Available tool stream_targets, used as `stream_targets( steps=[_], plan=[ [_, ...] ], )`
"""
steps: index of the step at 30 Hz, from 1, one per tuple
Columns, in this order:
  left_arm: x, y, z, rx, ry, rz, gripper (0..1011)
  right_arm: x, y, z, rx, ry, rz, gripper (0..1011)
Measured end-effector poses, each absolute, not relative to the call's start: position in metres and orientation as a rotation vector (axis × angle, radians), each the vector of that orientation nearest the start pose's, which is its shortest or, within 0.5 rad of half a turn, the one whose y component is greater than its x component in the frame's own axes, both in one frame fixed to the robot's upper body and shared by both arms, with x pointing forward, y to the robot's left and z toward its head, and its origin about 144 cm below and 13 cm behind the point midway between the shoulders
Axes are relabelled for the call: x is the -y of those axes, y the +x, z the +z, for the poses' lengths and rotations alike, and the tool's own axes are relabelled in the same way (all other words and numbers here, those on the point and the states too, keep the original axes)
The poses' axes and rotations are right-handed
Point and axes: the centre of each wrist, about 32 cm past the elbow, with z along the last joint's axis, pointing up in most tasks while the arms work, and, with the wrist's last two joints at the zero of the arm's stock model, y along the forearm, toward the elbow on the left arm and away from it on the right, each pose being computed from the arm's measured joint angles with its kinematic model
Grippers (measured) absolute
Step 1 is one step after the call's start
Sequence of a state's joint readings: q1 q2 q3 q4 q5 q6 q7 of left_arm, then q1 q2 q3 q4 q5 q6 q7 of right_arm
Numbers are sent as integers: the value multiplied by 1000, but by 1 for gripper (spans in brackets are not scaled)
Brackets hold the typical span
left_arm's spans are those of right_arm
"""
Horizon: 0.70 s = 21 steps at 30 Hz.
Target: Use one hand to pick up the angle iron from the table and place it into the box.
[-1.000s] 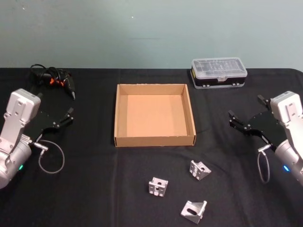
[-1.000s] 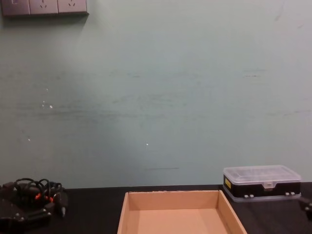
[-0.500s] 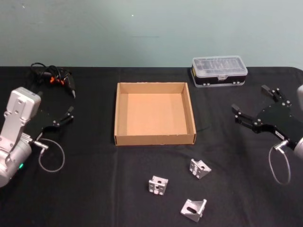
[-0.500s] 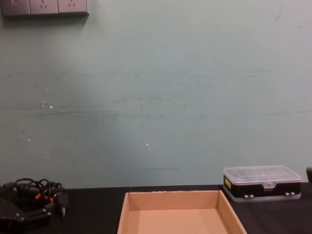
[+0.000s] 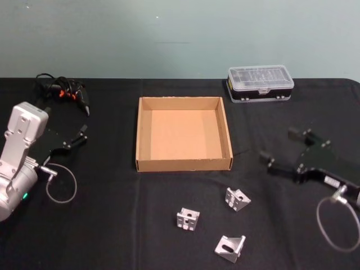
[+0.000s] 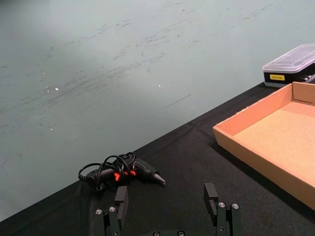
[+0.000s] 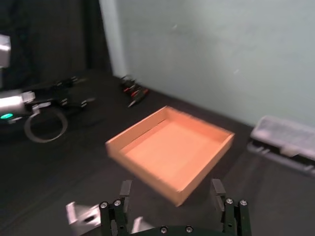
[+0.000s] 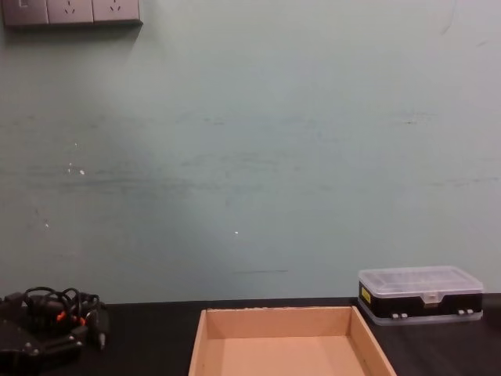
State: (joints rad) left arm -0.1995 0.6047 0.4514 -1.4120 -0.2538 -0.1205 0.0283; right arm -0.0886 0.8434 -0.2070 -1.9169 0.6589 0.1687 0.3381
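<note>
Angle irons [image 5: 237,199], three small silver metal brackets, lie on the black counter [image 5: 107,225] just in front of the shallow tan cardboard box [image 5: 183,166], none inside it. Since a second ago the right black claw hand [image 5: 278,145] has swung higher and nearer the box's right front corner, fingers spread. Left of the box, the left hand [image 6: 165,192] stays parked, fingers spread.

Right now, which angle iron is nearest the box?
The angle iron farthest from the robot, just off the box's front-right corner; the other two lie nearer the robot.
</note>
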Motion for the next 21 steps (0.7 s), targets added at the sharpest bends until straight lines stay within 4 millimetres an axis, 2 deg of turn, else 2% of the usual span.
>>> stream_targets(
  steps=[8, 21],
  plan=[
    [-310, 489, 1140, 285, 305, 1248, 1011, 317, 419, 1235, -150, -324, -752, 1003],
    [-310, 489, 1140, 285, 305, 1248, 1011, 308, 431, 1225, -221, -483, -704, 1003]
  ],
)
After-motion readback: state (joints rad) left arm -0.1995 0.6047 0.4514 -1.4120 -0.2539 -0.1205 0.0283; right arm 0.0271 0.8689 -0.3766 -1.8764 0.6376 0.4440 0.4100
